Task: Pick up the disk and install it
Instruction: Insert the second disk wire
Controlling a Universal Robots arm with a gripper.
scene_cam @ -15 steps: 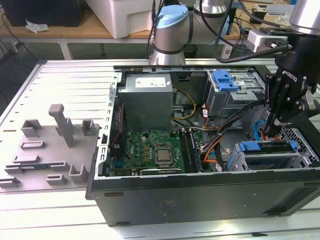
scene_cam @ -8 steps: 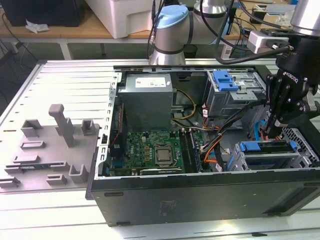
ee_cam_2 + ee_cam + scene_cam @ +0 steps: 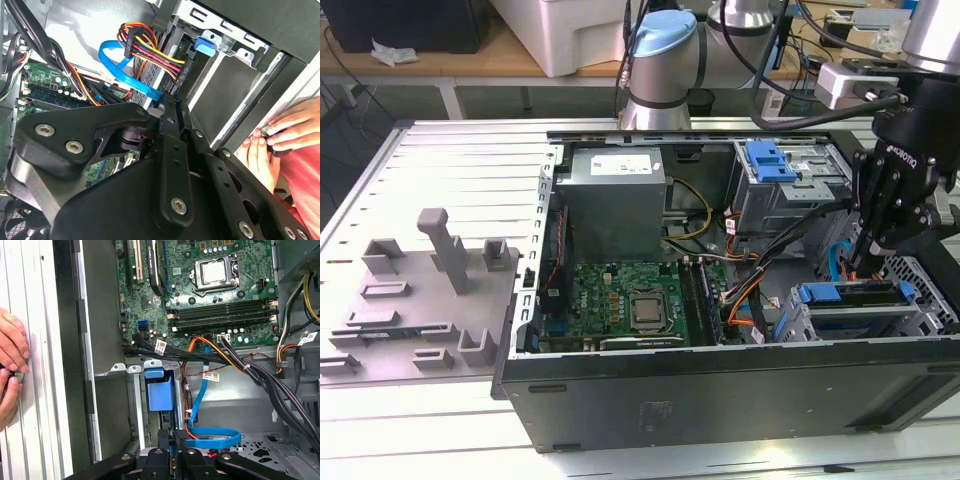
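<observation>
The disk (image 3: 855, 294) sits edge-up in the lower drive cage (image 3: 860, 322), blue carrier uppermost. The tool (image 3: 868, 262) is at the disk's connector end; whether its fingers pinch the carrier cannot be told. Recommend pressing straight down, clear of the blue data cable (image 3: 212, 436).

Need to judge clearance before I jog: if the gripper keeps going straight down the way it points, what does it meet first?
Probably the blue-framed disk in the drive cage directly under the gripper; depth is unclear, so they may already touch.
</observation>
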